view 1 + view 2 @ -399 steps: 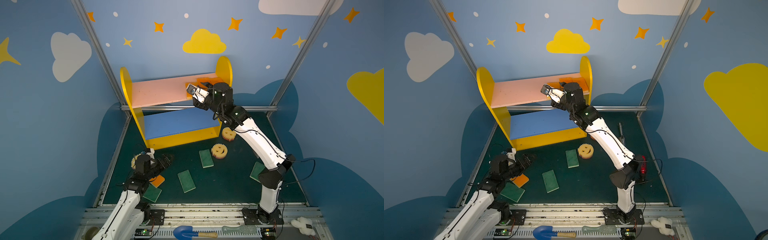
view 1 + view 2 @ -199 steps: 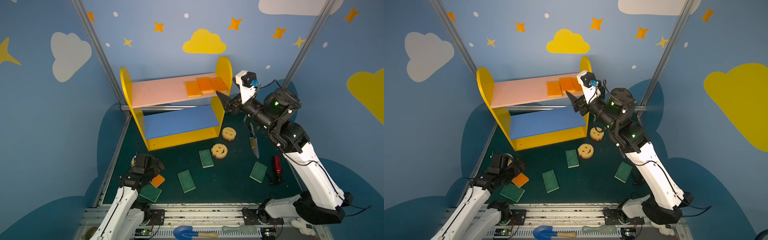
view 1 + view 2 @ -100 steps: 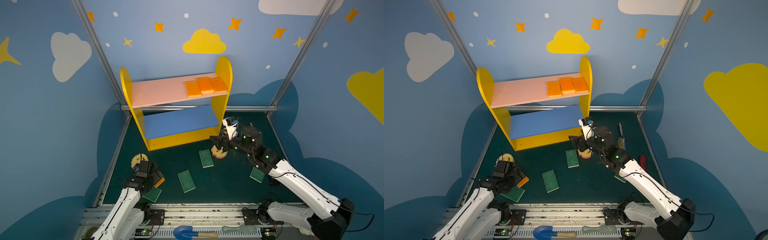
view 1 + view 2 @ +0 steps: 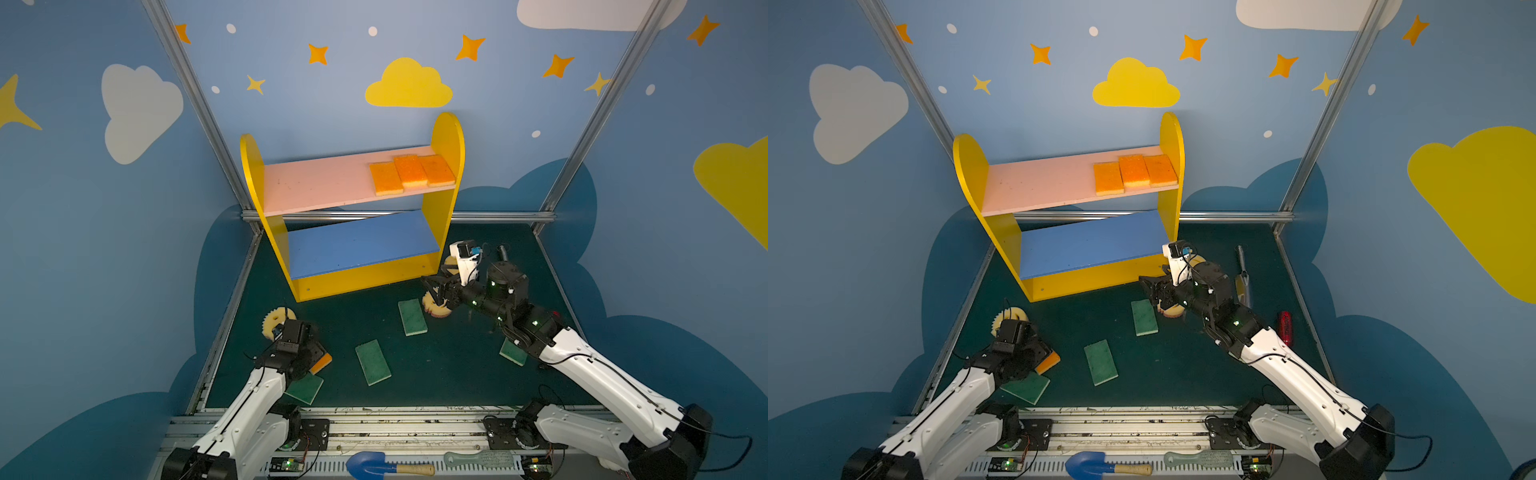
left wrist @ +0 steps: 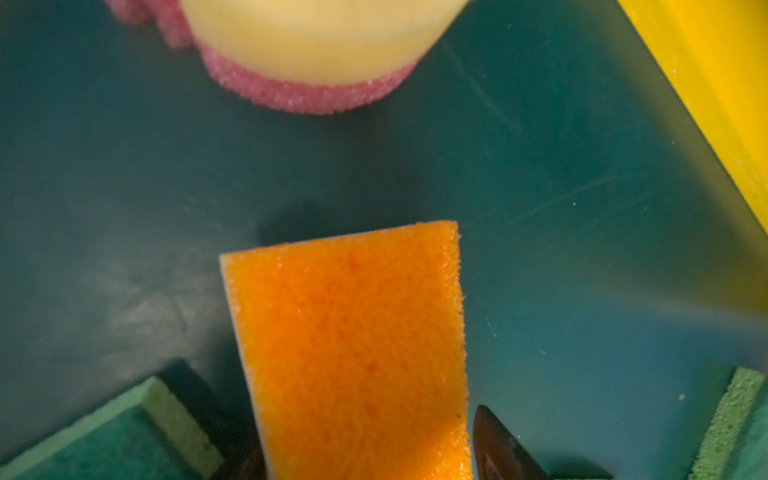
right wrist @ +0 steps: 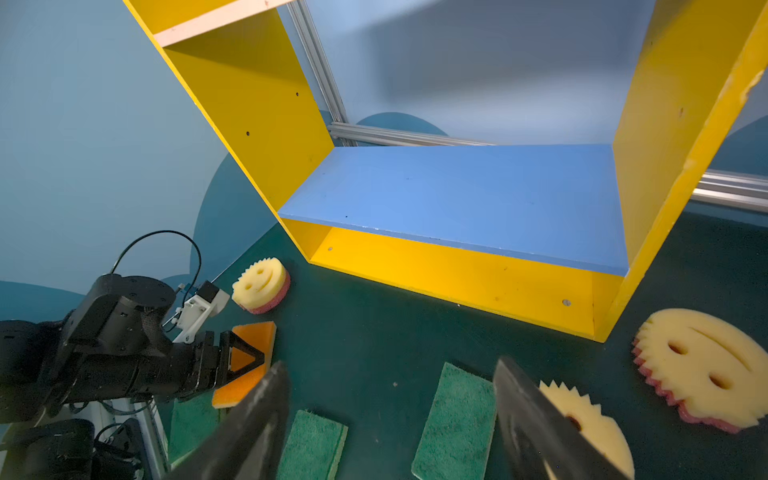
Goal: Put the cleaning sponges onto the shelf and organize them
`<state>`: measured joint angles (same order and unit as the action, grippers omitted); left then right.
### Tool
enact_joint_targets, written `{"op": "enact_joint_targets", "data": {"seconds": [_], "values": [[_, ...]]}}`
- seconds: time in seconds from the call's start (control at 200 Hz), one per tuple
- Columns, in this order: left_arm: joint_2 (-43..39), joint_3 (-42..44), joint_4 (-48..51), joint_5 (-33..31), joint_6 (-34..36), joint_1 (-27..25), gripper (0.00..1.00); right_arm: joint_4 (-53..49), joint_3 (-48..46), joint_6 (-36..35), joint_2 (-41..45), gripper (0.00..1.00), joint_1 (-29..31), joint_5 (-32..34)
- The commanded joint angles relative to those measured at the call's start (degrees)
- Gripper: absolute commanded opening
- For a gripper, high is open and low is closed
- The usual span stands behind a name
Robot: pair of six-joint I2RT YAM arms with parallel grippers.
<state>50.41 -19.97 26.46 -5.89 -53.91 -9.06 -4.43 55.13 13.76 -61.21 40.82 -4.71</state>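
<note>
Orange pads: four; green pads: four; smiley sponges: probably three.

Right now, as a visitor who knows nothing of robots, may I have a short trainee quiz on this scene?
1. How many orange-topped rectangular sponges lie on the shelf's pink upper board?
2. True or false: the shelf's blue middle board holds no sponge.
3. Fill in: the left tool straddles a rectangular floor sponge whose top is ____.
Key: 1 three; 2 true; 3 orange.
</note>
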Motion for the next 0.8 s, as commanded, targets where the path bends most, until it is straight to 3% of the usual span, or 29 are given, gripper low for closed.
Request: {"op": "enact_joint_targets", "data": {"seconds": [0.0,0.135,0.455,0.515,0.601,0.796], "values": [[-0.3,0.2,-3.7,0.9,0.7,-0.2,0.59,1.8,-0.9,0.6,-0.4,0.76,-0.3,-0.5],[-1.3,0.5,-6.7,2.5,1.2,-0.2,0.48,2.2,-1.4,1.2,-1.9,0.76,-0.4,-1.5],[-1.1,-1.1,-11.1,8.1,5.1,-0.2,0.45,3.2,-2.0,3.2,-5.3,0.76,-1.2,-5.1],[-0.8,-1.7,-9.6,8.1,4.8,-0.2,0.45,3.0,-2.0,3.3,-5.5,0.76,-1.4,-5.3],[-1.1,-0.9,-8.9,8.5,2.1,-0.4,0.55,3.2,-2.1,3.5,-5.8,0.76,-1.5,-5.4],[-1.9,2.3,-11.5,6.4,-2.3,-3.4,0.58,3.4,-2.2,4.4,-7.5,0.76,-1.8,-6.4]]}}
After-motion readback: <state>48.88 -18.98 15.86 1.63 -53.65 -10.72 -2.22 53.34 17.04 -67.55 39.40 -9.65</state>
